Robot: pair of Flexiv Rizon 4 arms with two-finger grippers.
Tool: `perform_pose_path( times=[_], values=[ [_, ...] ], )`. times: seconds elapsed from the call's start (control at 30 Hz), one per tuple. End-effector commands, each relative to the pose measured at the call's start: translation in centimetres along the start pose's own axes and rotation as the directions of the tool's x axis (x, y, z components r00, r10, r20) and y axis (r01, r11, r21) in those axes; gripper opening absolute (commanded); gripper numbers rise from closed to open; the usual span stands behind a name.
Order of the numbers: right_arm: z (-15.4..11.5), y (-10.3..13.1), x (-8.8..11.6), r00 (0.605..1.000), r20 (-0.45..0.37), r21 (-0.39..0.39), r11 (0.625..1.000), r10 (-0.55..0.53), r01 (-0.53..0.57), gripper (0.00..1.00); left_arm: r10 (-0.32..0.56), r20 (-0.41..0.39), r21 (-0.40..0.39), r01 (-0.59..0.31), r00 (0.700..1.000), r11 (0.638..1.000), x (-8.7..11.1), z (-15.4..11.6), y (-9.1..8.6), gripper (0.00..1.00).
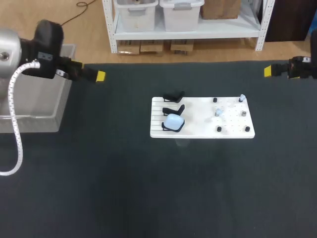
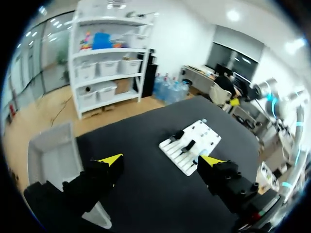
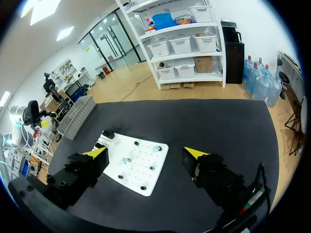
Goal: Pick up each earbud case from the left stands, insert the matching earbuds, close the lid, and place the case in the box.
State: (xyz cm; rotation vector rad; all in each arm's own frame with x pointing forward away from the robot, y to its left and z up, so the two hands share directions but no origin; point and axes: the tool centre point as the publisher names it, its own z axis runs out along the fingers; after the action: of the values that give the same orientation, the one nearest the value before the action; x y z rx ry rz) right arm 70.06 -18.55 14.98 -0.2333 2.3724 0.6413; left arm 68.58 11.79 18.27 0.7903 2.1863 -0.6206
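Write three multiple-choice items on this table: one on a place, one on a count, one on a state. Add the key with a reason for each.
1. Where is the pale blue case?
A) in the grey box
B) on the stand nearest the robot
C) on the bare table

2. How many black stands are on the white board?
A) one
B) three
C) five

3. How is the left gripper?
A) shut on the case
B) shut on an earbud
C) open, holding nothing

Key: 1 B, the case rests on the near stand, on the board. 2 B, three stands sit in a row along one end of the board. 3 C, its fingers are wide apart with nothing between them.
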Motion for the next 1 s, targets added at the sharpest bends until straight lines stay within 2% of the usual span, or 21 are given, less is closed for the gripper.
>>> perform_pose_path(
  times=[0.03,0.27,0.4,0.53,0.7,1.0],
  values=[
    [0.0,0.0,0.0,1.000,0.000,-0.001,1.000,0.000,0.000,1.00,0.263,0.044,0.202,-0.267,0.964,0.942,0.2,0.5,-0.7,1.00],
    [0.0,0.0,0.0,1.000,0.000,-0.001,1.000,0.000,0.000,1.00,0.438,0.080,0.249,-0.443,0.895,0.861,0.9,1.6,-2.4,1.00],
    [0.0,0.0,0.0,1.000,0.000,-0.001,1.000,0.000,0.000,1.00,0.481,0.100,0.289,-0.487,0.871,0.824,1.1,2.7,-3.1,1.00],
    [0.0,0.0,0.0,1.000,0.000,-0.001,1.000,0.000,0.000,1.00,0.503,0.116,0.327,-0.511,0.857,0.795,1.2,3.8,-3.7,1.00],
    [0.0,0.0,0.0,1.000,0.000,-0.001,1.000,0.000,0.000,1.00,0.540,0.136,0.390,-0.546,0.830,0.741,1.7,5.5,-4.3,1.00],
    [0.0,0.0,0.0,1.000,0.000,-0.001,1.000,0.000,0.000,1.00,0.559,0.152,0.480,-0.555,0.815,0.679,3.4,8.3,-5.3,1.00]
  ],
)
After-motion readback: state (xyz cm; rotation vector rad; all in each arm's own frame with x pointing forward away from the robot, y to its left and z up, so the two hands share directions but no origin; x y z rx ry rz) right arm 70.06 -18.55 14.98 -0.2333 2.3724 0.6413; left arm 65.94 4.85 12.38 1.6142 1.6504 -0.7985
